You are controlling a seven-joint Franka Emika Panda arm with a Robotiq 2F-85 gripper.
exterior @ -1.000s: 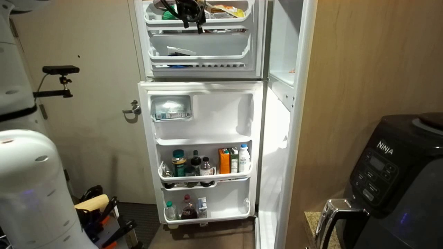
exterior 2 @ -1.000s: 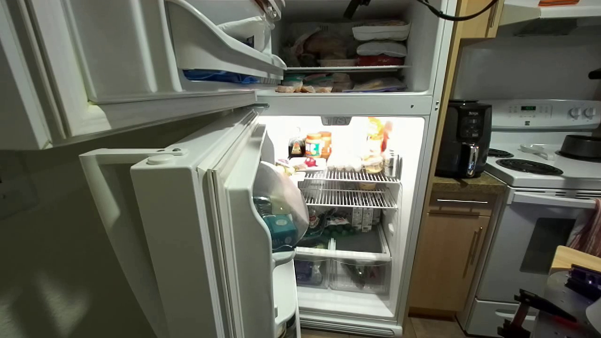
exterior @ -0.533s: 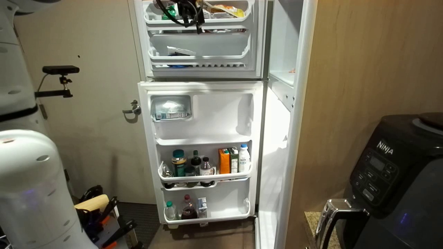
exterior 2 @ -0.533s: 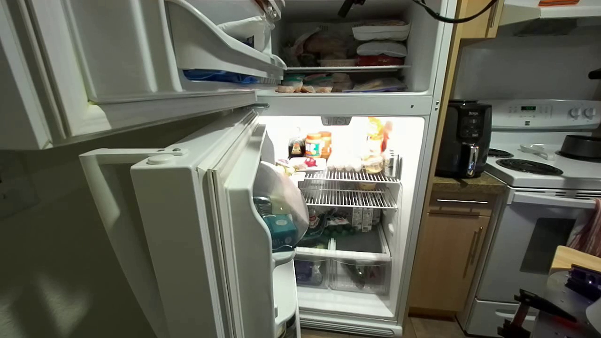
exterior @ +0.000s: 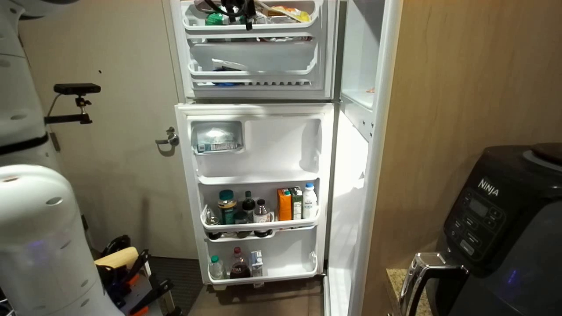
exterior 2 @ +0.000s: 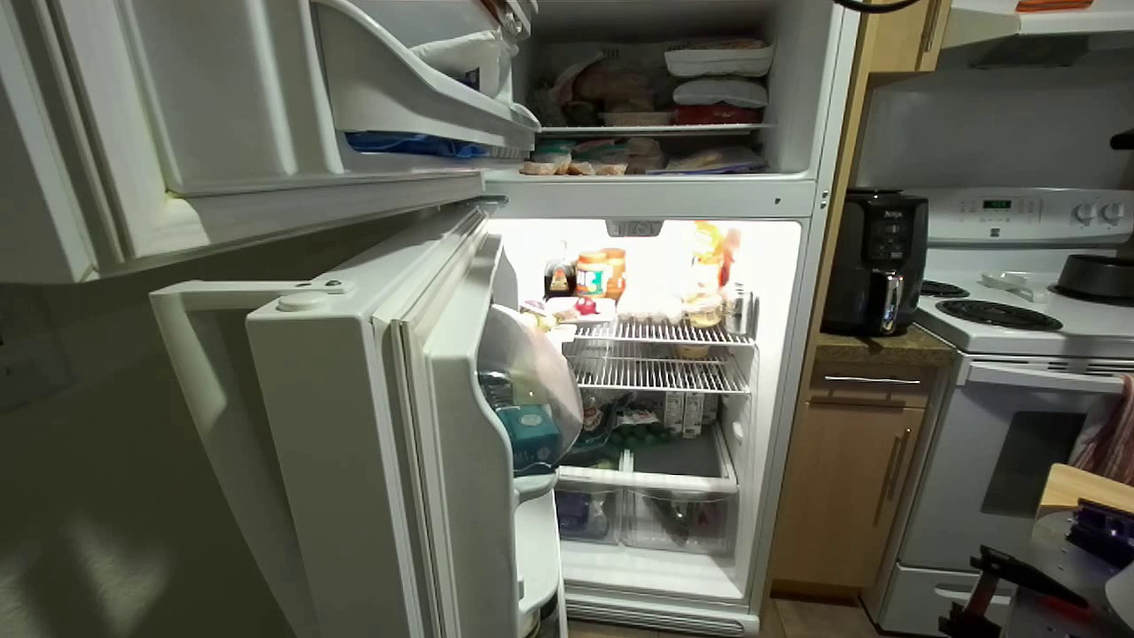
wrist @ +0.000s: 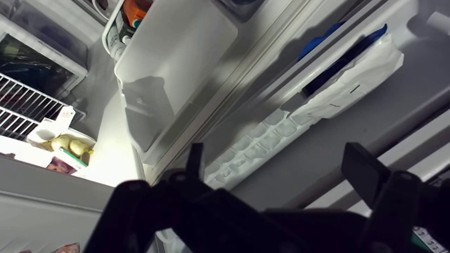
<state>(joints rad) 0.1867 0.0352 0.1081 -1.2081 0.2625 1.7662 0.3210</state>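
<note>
Higher than half a second ago, the hand (wrist: pixel 275 153) now hangs at the top edge of an exterior view, its two fingers (wrist: pixel 362 175) wide apart. Beyond them, near the centre of the wrist view, one white tray (wrist: pixel 258 147) shows in the freezer door (exterior: pixel 323 57): long, shallow, with pale cells in two rows. Overlapping its end in that view, upper right of centre, is one crumpled white bag (wrist: pixel 351 84) bearing two short dark marks. Two yellowish fruits (wrist: pixel 60 143) sit at the left. At lower centre of an exterior view, the fridge door's bottom rack (exterior: pixel 287 278) holds one green-capped bottle (exterior: pixel 217 268), one red-capped bottle (exterior: pixel 239 266) and one carton (exterior: pixel 257 264).
</note>
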